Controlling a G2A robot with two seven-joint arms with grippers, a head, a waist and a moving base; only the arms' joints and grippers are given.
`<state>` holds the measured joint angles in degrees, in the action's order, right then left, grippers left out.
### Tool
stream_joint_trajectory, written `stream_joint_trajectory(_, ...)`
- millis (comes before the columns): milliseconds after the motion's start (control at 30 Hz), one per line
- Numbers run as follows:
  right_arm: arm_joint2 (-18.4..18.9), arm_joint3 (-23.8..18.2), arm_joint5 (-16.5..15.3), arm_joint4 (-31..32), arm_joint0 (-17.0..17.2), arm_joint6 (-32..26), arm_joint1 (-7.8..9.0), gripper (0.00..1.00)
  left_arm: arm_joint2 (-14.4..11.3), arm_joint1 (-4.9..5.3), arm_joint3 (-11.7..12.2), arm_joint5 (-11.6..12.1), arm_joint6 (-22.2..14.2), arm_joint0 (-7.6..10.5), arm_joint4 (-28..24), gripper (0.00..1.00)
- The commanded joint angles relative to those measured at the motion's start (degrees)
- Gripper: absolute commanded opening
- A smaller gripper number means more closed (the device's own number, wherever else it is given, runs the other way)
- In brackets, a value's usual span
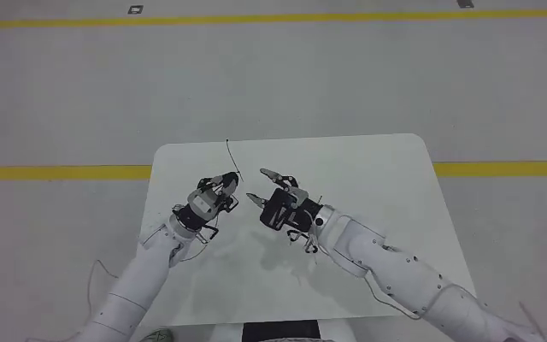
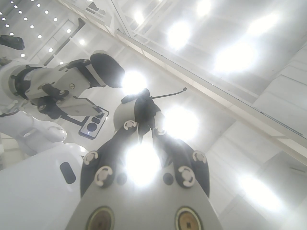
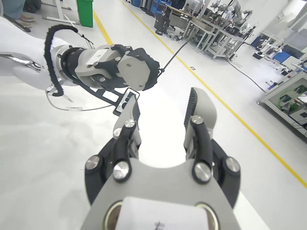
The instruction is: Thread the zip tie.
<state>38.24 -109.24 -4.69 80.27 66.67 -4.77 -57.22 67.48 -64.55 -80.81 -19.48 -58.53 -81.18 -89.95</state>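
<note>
A thin black zip tie (image 1: 232, 158) sticks out from my left gripper (image 1: 231, 181), which is shut on its lower end above the white table (image 1: 385, 188). In the left wrist view the zip tie (image 2: 168, 94) runs out sideways from the closed left gripper (image 2: 145, 98), its small head at the free end. My right gripper (image 1: 256, 184) hangs open just to the right, fingers pointing toward the left one, with nothing between them. The right wrist view shows the open right gripper (image 3: 165, 101) a short way below the left gripper (image 3: 157, 71) and the zip tie (image 3: 174, 54).
The tabletop around both arms is bare white. Beyond the table's far edge (image 1: 291, 138) lies grey floor with yellow lines (image 1: 479, 169). A green bin (image 3: 84, 8) and workbenches (image 3: 211, 37) stand far off in the room.
</note>
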Motion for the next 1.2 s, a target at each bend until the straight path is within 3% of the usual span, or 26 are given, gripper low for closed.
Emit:
stream_joint_trajectory(0,0.0,0.1,-0.1,0.2,0.1,-0.2,-0.26,0.33,0.0,0.00,0.0,0.0,0.0,0.00,0.0,0.00)
stream_joint_trajectory(1167,0.9,2.6,-1.4,2.3,0.1,-1.1,-5.84,0.18,0.0,0.00,0.0,0.0,0.0,0.00,0.0,0.00)
